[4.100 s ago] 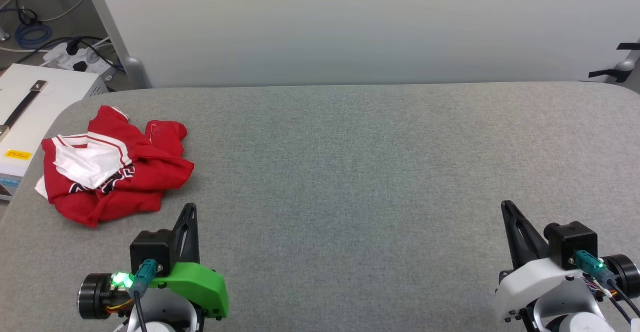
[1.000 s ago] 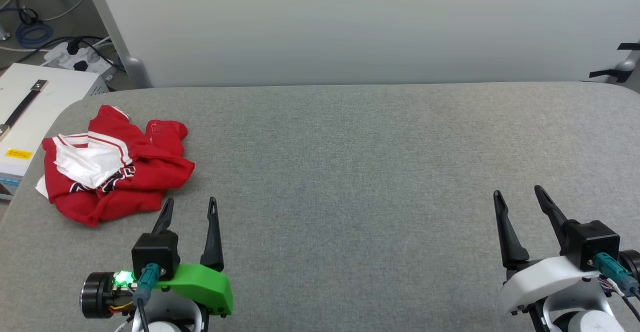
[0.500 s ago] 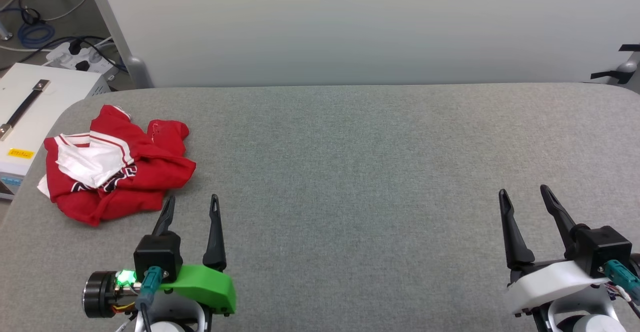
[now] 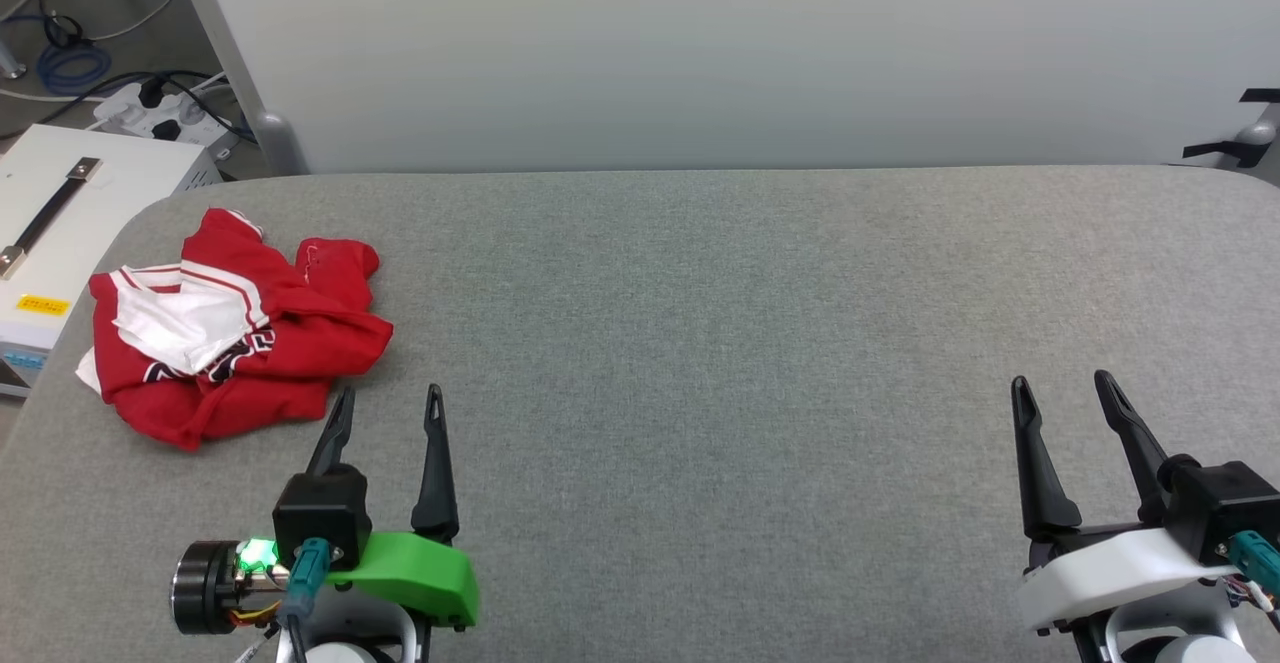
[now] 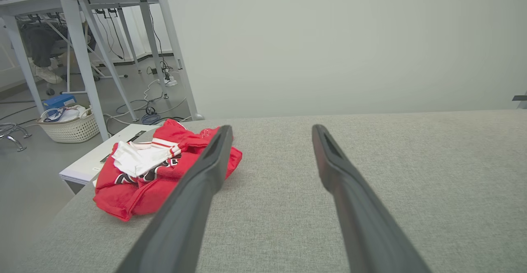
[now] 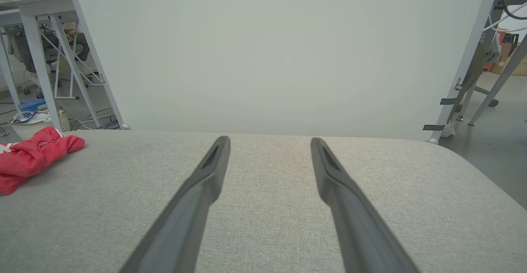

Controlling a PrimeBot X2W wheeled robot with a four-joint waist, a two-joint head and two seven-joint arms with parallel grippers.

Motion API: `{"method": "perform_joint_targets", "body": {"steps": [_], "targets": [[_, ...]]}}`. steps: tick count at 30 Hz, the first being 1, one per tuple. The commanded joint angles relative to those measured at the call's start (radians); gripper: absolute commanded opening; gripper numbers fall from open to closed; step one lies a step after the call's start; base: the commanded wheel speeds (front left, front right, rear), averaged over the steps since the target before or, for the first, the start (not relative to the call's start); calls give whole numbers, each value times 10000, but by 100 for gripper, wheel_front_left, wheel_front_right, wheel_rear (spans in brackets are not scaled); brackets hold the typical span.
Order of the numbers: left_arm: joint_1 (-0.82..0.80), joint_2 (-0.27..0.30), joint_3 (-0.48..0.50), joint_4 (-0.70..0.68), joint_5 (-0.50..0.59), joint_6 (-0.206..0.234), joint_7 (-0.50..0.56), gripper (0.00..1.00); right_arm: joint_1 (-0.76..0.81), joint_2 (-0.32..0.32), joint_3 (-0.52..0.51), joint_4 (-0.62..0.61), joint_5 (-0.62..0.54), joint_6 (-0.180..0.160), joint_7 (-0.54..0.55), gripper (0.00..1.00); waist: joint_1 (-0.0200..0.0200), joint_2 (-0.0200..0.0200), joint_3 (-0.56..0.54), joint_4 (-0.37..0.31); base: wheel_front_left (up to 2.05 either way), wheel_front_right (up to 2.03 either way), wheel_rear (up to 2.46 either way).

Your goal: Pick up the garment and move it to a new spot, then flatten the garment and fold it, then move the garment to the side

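The garment [image 4: 235, 333] is a crumpled red shirt with a white sleeve and red-white striped trim, heaped near the table's left edge; it also lies left of centre in the left wrist view [image 5: 156, 170] and at the far left in the right wrist view [image 6: 33, 155]. My left gripper [image 4: 390, 398] stands open just in front and to the right of the heap, empty, apart from the cloth. In its own view my left gripper [image 5: 269, 129] points past the heap's right side. Far across the table my right gripper [image 4: 1062, 381] [image 6: 269, 140] is open and empty too.
The grey fabric-covered table [image 4: 700, 323] stretches wide between the grippers. A white panel [image 4: 700, 53] rises behind it. A white box with a handle [image 4: 70, 203] sits off the table's left edge, with cables and a power strip [image 4: 150, 113] on the floor beyond.
Four seconds ago both grippers were closed; they have since opened fully. In the last second both have slid slightly toward the near edge and rightward. The garment lies unmoved.
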Motion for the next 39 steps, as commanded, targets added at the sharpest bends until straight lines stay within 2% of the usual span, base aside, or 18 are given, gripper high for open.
{"method": "perform_joint_targets", "body": {"steps": [1,14,39], "targets": [[19,1,-24,-32,-7,81,-124,100,131,-10,-18,-73,118,-4,-118,100,0,0,4,4,0,0,0],[58,-6,-123,11,-50,148,-390,100,248,-11,-35,-78,352,-4,-380,100,0,0,15,30,0,0,0],[214,-34,-285,200,-234,15,-908,100,551,-13,-49,-91,810,-6,-891,100,0,0,-138,74,0,0,0]]}}
